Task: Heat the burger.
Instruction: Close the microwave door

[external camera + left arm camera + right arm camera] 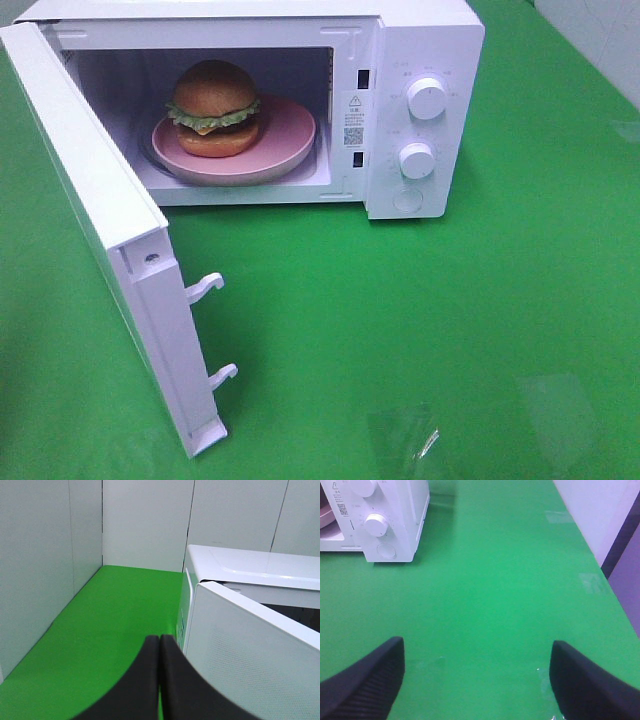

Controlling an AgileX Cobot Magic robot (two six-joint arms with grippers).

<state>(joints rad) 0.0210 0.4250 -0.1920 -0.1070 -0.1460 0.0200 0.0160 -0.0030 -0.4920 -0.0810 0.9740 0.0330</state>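
The burger (214,108), with glossy brown bun halves, green lettuce and a dark patty, sits on a pink plate (290,135) inside the open white microwave (420,60). The microwave door (110,240) swings out toward the front left. Neither gripper shows in the exterior high view. In the left wrist view my left gripper (159,642) is shut and empty, close to the outer face of the door (245,655). In the right wrist view my right gripper (477,672) is open and empty above the green table, with the microwave's control panel (382,525) ahead of it.
The green table (450,330) spreads around the microwave. Two knobs (427,98) and a round button are on the panel. Two latch hooks (205,288) stick out of the door's edge. White walls (145,520) stand behind and left; the table's right edge (600,570) is near.
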